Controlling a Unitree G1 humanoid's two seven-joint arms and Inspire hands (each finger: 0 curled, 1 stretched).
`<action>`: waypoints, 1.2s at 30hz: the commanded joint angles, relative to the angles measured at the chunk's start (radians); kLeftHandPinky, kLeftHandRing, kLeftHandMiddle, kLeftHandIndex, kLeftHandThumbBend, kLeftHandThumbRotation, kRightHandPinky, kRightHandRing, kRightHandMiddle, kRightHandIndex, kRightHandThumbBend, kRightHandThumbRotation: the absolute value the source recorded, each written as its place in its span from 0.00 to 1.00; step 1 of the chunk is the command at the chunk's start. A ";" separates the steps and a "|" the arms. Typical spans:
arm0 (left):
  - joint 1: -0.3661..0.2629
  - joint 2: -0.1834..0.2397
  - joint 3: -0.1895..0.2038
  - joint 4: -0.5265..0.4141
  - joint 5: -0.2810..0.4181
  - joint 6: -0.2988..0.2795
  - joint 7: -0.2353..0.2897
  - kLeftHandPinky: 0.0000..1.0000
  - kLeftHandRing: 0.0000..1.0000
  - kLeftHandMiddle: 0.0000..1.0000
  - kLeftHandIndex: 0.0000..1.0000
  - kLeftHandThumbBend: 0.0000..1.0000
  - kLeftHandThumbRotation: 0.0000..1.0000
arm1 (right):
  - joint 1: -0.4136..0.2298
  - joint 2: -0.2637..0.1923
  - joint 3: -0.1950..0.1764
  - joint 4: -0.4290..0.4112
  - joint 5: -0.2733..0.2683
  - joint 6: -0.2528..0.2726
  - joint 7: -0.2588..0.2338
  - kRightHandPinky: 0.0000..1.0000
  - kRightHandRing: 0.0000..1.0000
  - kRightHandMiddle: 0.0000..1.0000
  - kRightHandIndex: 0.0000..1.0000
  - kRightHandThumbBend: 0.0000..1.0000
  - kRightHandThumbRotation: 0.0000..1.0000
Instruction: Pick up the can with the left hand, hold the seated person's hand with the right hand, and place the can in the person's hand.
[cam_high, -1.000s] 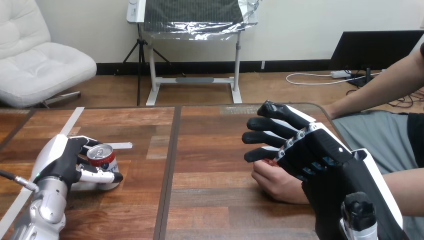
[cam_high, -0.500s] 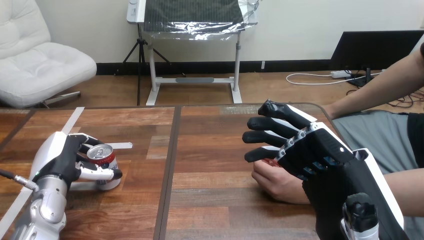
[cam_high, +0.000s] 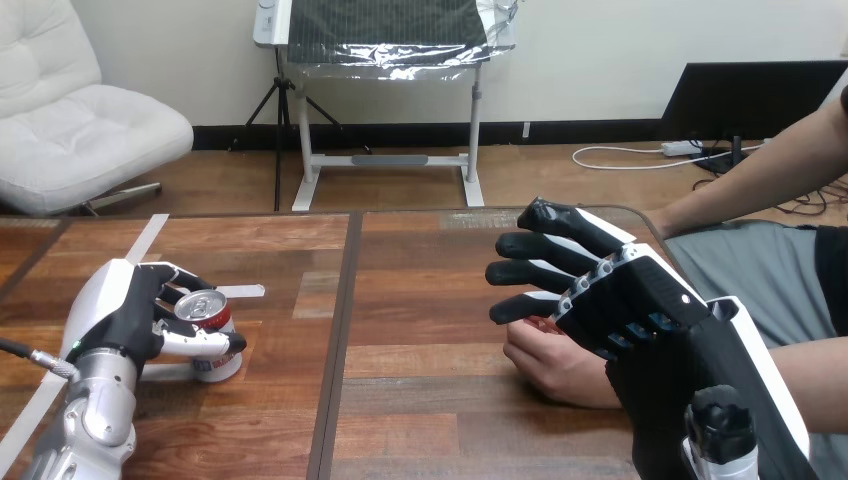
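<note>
Can (cam_high: 208, 322), red and white with a silver top, sits slightly tilted at the left part of the tabletop (cam_high: 420, 290), the left hand (cam_high: 122, 315) curled round it. At the right, the right hand (cam_high: 625, 300) hovers with straight, spread fingers over the person's hand (cam_high: 552, 365), which rests on the wood.

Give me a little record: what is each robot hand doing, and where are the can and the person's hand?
Left robot hand: curled round the can
Can: on the left part of the table, slightly tilted
Right robot hand: open, over the person's hand
Person's hand: resting on the table
</note>
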 joint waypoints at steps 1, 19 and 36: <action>-0.082 0.001 -0.007 0.004 -0.004 -0.040 0.022 0.43 0.49 0.52 0.55 0.83 0.00 | -0.030 0.009 0.000 -0.017 0.007 -0.021 0.001 0.65 0.76 0.79 0.82 0.90 0.84; -0.087 0.005 -0.006 0.035 -0.010 -0.082 0.019 0.30 0.36 0.42 0.47 0.76 0.00 | -0.027 0.010 -0.001 -0.017 0.004 -0.023 0.000 0.66 0.76 0.80 0.82 0.89 0.83; -0.088 0.007 -0.005 0.036 -0.014 -0.075 0.006 0.30 0.36 0.41 0.46 0.78 0.00 | -0.029 0.010 -0.001 -0.013 0.006 -0.028 0.002 0.67 0.77 0.80 0.83 0.86 0.83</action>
